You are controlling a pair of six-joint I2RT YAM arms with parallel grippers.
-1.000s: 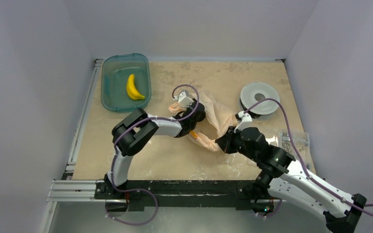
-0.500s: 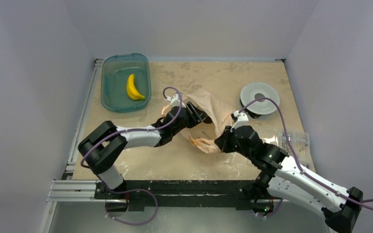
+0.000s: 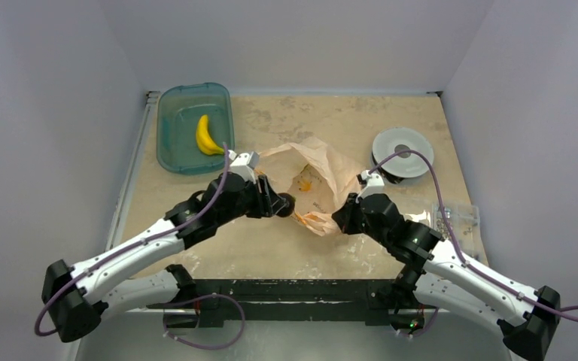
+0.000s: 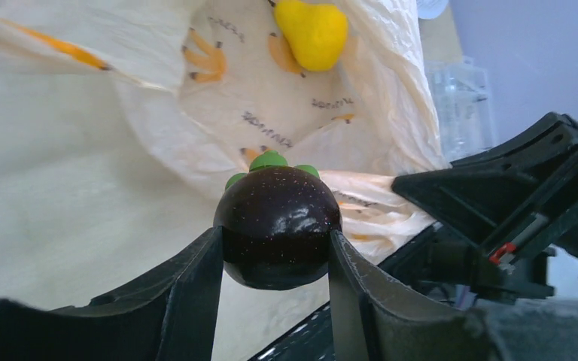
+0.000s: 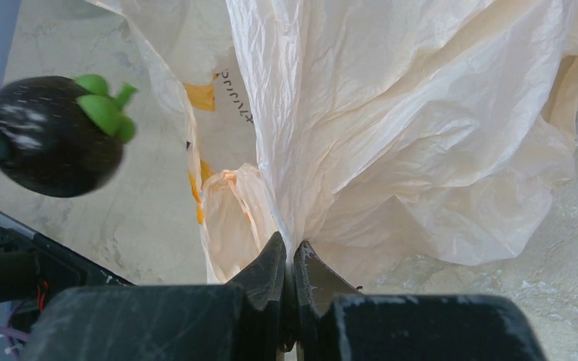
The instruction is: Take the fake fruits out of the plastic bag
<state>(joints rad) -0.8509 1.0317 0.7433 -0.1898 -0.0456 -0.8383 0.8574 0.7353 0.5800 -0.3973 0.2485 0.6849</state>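
Note:
The peach plastic bag [image 3: 323, 174] lies open at the table's middle. My left gripper [image 3: 284, 204] is shut on a dark round fruit [image 4: 278, 227] with a green cap, held just outside the bag's mouth; it also shows in the right wrist view [image 5: 53, 135]. A yellow-orange fruit [image 4: 313, 31] lies inside the bag [image 4: 271, 113]. My right gripper [image 5: 289, 259] is shut on the bag's edge [image 5: 391, 135] at its near right side [image 3: 340, 216]. A yellow banana [image 3: 207, 137] lies in the teal bin.
A teal bin [image 3: 174, 124] stands at the back left. A grey round spool [image 3: 402, 152] lies at the back right. A clear packet of metal parts [image 3: 455, 218] lies at the right edge, behind my right arm.
My left arm has drawn back out of the bag toward the near left, carrying the dark round fruit. The bag's mouth now lies open. My right gripper has kept its hold.

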